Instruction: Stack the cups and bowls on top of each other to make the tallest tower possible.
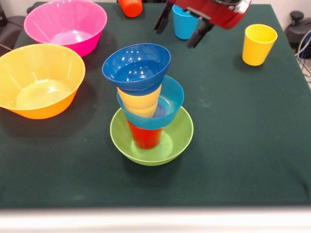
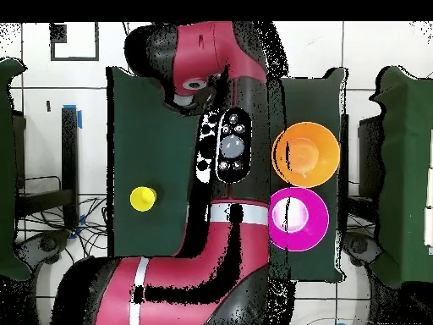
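Green table (image 1: 252, 145) held the tower (image 1: 146, 104); gripper (image 1: 182, 28) hung above, jaws spread wide, holding nothing, near light blue cup (image 1: 183, 25).

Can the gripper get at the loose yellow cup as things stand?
Probably yes. The yellow cup stands upright and alone on the green table, apart from the tower, and the open gripper hangs empty nearby with nothing between them.

Glossy plastic on matt cloth

The bowls, pink (image 1: 65, 24) and dark blue (image 1: 137, 65), and the yellow cup (image 1: 259, 44) shine like smooth plastic; the dark green surface (image 1: 243, 126) looks like matt cloth, perhaps felt.
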Tool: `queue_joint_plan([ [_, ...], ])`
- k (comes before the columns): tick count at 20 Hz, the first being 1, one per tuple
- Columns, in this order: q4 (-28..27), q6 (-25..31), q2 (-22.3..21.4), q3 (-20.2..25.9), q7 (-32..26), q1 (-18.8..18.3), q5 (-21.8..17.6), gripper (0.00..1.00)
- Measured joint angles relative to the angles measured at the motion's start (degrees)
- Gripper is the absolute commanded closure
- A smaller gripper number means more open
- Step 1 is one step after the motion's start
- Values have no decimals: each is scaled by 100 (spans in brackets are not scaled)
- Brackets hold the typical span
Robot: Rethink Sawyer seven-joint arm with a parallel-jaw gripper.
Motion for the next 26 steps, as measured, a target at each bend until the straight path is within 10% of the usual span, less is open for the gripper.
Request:
queue_joint_plan([
  [16,66,153,-215,-2,0,87,743,0],
  [26,1103,-633,-553,-51,0,336,1055,0],
])
